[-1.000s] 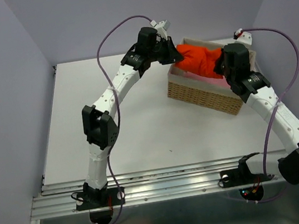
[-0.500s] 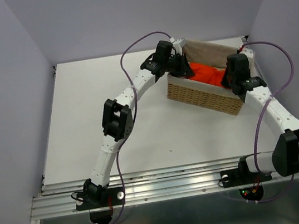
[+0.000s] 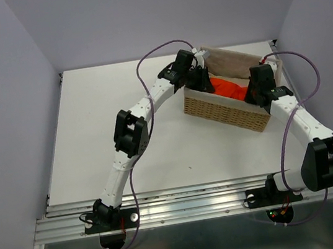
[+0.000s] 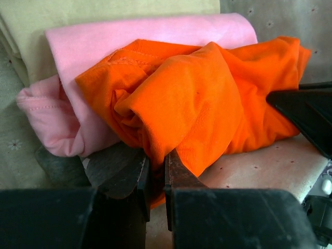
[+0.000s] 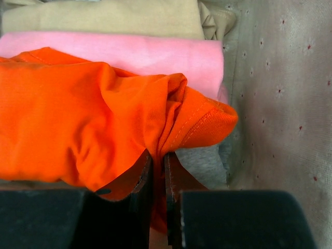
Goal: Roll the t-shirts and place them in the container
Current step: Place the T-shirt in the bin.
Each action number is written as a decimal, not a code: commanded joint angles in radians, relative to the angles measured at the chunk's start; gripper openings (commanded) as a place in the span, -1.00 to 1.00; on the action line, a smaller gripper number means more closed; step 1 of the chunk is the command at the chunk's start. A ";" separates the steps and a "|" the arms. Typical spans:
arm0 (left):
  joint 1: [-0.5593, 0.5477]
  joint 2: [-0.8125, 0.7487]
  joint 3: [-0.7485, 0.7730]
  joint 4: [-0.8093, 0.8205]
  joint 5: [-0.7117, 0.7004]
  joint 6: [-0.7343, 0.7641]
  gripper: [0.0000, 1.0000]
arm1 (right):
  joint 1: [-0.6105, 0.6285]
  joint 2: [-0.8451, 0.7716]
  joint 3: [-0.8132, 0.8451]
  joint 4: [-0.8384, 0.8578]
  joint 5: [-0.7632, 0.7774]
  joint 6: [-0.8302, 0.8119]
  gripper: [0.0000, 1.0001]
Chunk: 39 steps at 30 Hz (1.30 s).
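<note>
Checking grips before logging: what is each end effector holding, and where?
Both pinch the orange t-shirt: left end effector on a bunched fold, right end effector by the stitched hem.

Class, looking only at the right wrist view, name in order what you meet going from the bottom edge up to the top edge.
right claw → orange t-shirt → pink t-shirt → beige t-shirt

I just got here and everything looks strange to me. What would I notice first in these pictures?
The bright orange t-shirt jumps out first, bunched up in the woven basket at the far right of the table. The left gripper and the right gripper each pinch a fold of it, one at each end. Under it lie a pink t-shirt and, further back, a beige t-shirt.
</note>
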 commanded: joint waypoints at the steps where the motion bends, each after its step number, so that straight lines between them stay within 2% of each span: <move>1: 0.004 -0.090 0.007 -0.142 -0.004 0.065 -1.00 | -0.007 -0.007 0.012 -0.113 -0.012 -0.021 -0.99; 6: 0.004 -0.150 -0.054 -0.185 -0.016 0.095 -1.00 | -0.016 0.013 0.006 -0.124 -0.054 -0.025 -0.98; 15: -0.005 -0.177 -0.093 -0.303 -0.140 0.148 -1.00 | -0.016 0.069 0.001 -0.165 -0.167 -0.028 -0.99; 24: -0.024 -0.210 -0.150 -0.352 -0.239 0.177 -1.00 | -0.016 0.122 -0.002 -0.185 -0.187 -0.048 -0.99; 26: -0.025 -0.213 -0.156 -0.355 -0.225 0.191 -1.00 | -0.016 0.122 -0.001 -0.188 -0.186 -0.050 -0.91; 30: -0.024 -0.214 -0.154 -0.370 -0.202 0.208 -0.99 | -0.016 0.099 0.009 -0.190 -0.189 -0.053 -0.51; 31: -0.024 -0.216 -0.151 -0.377 -0.200 0.211 -0.93 | -0.016 0.092 0.018 -0.193 -0.189 -0.053 -0.46; 32: -0.024 -0.216 -0.148 -0.380 -0.200 0.213 -0.76 | -0.016 0.087 0.025 -0.197 -0.187 -0.053 -0.39; 33: -0.024 -0.217 -0.145 -0.390 -0.200 0.220 -0.64 | -0.016 0.084 0.030 -0.203 -0.187 -0.054 -0.18; 34: -0.024 -0.219 -0.143 -0.395 -0.202 0.223 -0.51 | -0.016 0.081 0.041 -0.205 -0.187 -0.054 -0.10; 35: -0.024 -0.222 -0.140 -0.404 -0.203 0.225 -0.23 | -0.016 0.078 0.044 -0.208 -0.186 -0.054 -0.04; 38: -0.024 -0.237 -0.147 -0.407 -0.213 0.233 0.14 | -0.016 0.075 0.062 -0.211 -0.184 -0.053 0.16; 39: -0.024 -0.243 -0.145 -0.409 -0.213 0.233 0.29 | -0.016 0.073 0.068 -0.217 -0.183 -0.051 0.32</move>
